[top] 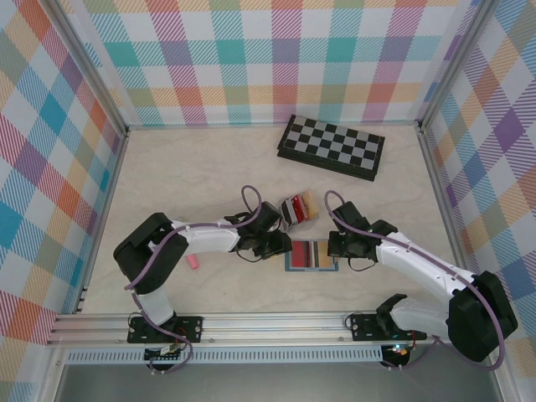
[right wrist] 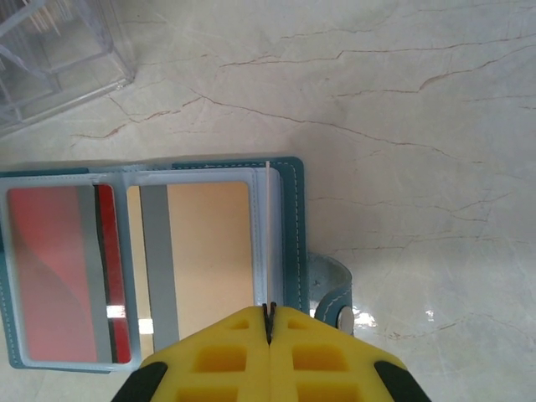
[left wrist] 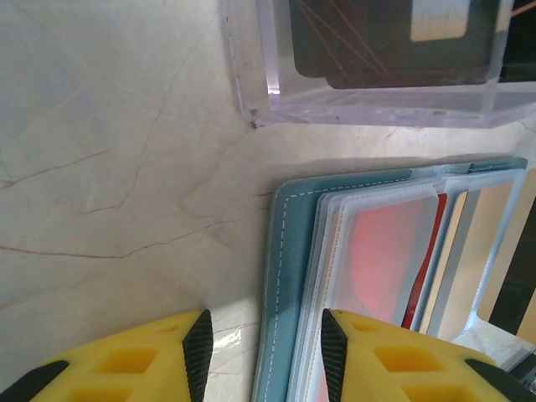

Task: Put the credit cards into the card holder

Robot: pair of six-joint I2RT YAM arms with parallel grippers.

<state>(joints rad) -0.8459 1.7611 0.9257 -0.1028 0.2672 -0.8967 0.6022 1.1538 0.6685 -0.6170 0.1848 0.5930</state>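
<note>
The teal card holder [top: 311, 256] lies open on the table between my two grippers. A red credit card [right wrist: 50, 268] sits under its left clear sleeve, and a tan card with a grey stripe [right wrist: 209, 251] under the right sleeve. My left gripper [left wrist: 265, 356] is open, its jaws standing either side of the holder's teal left edge [left wrist: 289, 276] without touching it. The red card [left wrist: 385, 260] shows just past that edge. My right gripper [right wrist: 269, 316] is shut on a thin clear leaf of the holder, seen edge-on at its right side.
A clear rack [top: 295, 209] holding upright cards stands just behind the holder, and its wall [left wrist: 368, 107] is close to my left gripper. A folded chessboard [top: 332, 146] lies at the back. A pink stick [top: 193, 262] rests by the left arm.
</note>
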